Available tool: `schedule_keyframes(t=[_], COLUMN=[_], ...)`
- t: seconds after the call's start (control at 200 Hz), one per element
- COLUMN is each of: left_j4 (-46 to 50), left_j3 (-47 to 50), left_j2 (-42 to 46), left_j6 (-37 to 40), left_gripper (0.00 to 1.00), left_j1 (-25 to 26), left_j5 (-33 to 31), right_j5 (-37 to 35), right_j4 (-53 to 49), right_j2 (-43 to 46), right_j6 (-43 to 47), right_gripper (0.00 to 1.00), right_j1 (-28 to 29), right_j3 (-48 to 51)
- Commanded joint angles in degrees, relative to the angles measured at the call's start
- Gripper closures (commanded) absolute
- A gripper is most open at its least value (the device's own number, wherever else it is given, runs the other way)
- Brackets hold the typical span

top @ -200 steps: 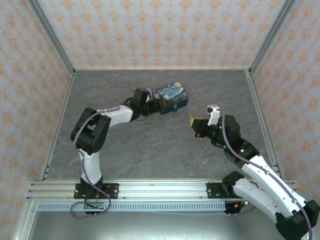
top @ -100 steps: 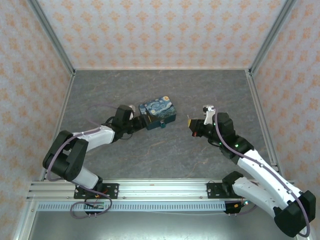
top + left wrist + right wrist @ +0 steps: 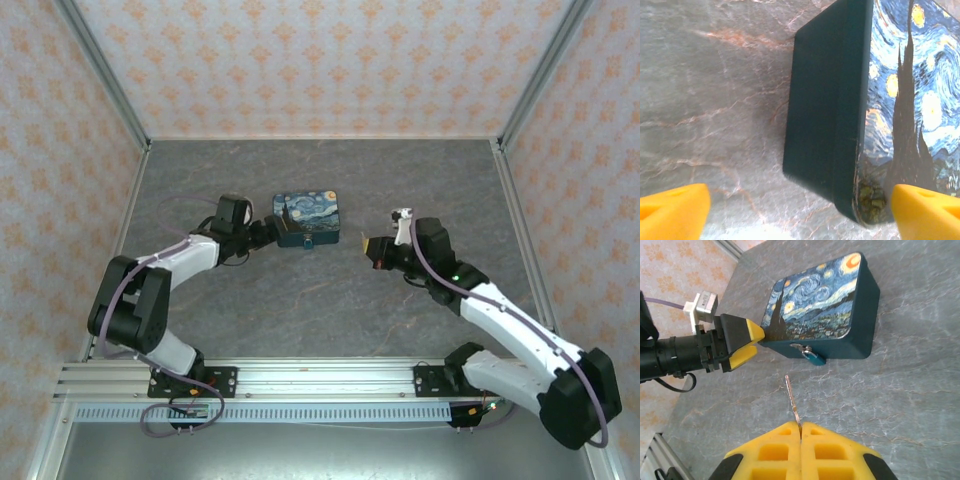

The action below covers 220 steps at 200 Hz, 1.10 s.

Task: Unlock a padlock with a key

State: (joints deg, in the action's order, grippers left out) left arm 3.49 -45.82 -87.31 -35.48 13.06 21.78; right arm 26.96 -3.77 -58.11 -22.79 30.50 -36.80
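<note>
Right claw [image 3: 800, 426] clenched on key [image 3: 792, 400], near padlock [image 3: 811, 356] on tin [image 3: 815, 305] front; left claw [image 3: 751, 342] released, straddling tin's corner.

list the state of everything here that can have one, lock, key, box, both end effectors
tin: lid shut, lying flat on the table
padlock: hanging on the tin's front clasp, shackle looks closed, no key in it
key: pinched by its head, tip pointing toward the padlock, apart from it
right end effector: shut on the key
left end effector: open, fingers straddling the tin's corner
</note>
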Motion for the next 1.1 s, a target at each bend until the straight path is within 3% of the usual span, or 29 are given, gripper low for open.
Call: schedule_keyframes(t=[0.0,0.195,0.345,0.566,0.786,1.096], left_j4=[3.2,-5.5,-11.4,-22.4,-29.7,-34.3], left_j3=[0.9,9.5,15.1,18.3,17.3,14.8], left_j2=[6.7,16.1,17.7,11.2,3.1,-2.6], left_j6=[4.1,6.3,6.3,5.2,2.4,3.6], left_gripper=[0.0,0.0,0.01,0.03,0.05,0.1], left_j1=[-0.4,-0.1,2.9,10.2,10.7,10.8], left_j5=[-2.6,4.8,9.8,8.5,8.7,8.5], right_j5=[4.5,9.4,10.4,11.1,10.3,8.5], right_j4=[5.8,15.1,17.4,17.6,15.8,13.8], right_j2=[-5.0,-19.0,-29.0,-41.5,-48.5,-51.2], right_j6=[-2.4,-6.7,-8.5,-9.5,-7.9,-7.7], right_gripper=[1.0,1.0,1.0,1.0,1.0,1.0], right_j1=[0.3,0.3,0.3,0.3,0.3,0.3], right_j3=[-2.7,-8.0,-14.3,-23.6,-28.8,-26.8])
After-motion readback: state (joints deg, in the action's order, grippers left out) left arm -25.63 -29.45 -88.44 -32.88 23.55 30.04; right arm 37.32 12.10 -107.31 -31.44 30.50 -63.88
